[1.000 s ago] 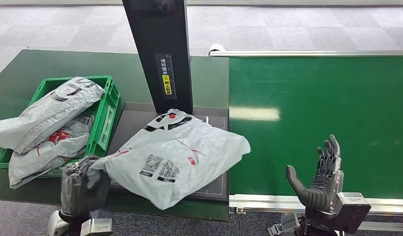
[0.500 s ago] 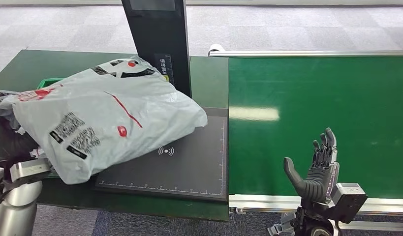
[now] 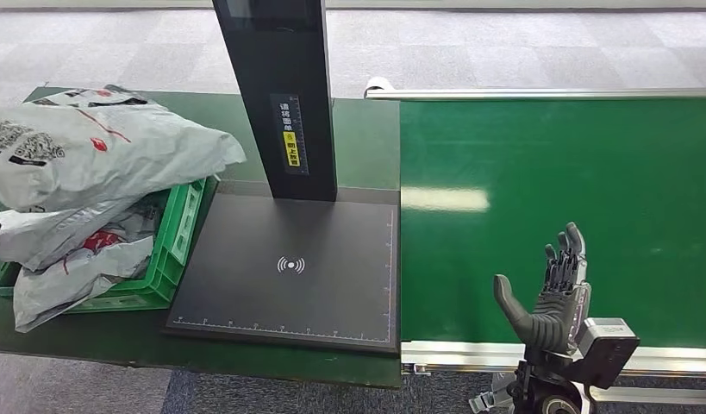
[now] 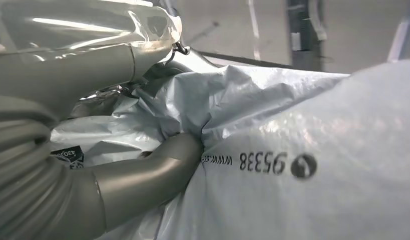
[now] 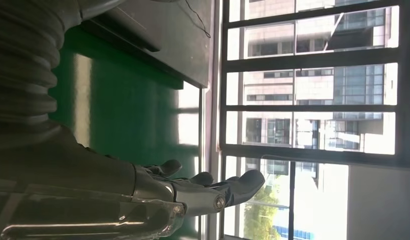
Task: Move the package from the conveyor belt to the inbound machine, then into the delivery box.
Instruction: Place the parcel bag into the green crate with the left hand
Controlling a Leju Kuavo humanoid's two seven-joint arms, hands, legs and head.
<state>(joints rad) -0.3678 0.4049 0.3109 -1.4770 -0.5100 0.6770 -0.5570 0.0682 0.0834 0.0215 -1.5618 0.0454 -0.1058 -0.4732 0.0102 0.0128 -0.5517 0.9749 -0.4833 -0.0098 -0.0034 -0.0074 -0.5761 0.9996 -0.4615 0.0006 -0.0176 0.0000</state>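
In the head view the package hung above the green delivery box, final step pending release; the left wrist view showed the left hand grasping it; the right hand stayed spread, empty.

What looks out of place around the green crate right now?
The green crate is overfilled: a grey package droops over its near rim onto the table, and the held package, gripped by the left robot hand, hangs above the pile, not inside.

Grey ribbed wrist cover, dark fingers (thick grey thumb), silver casing.
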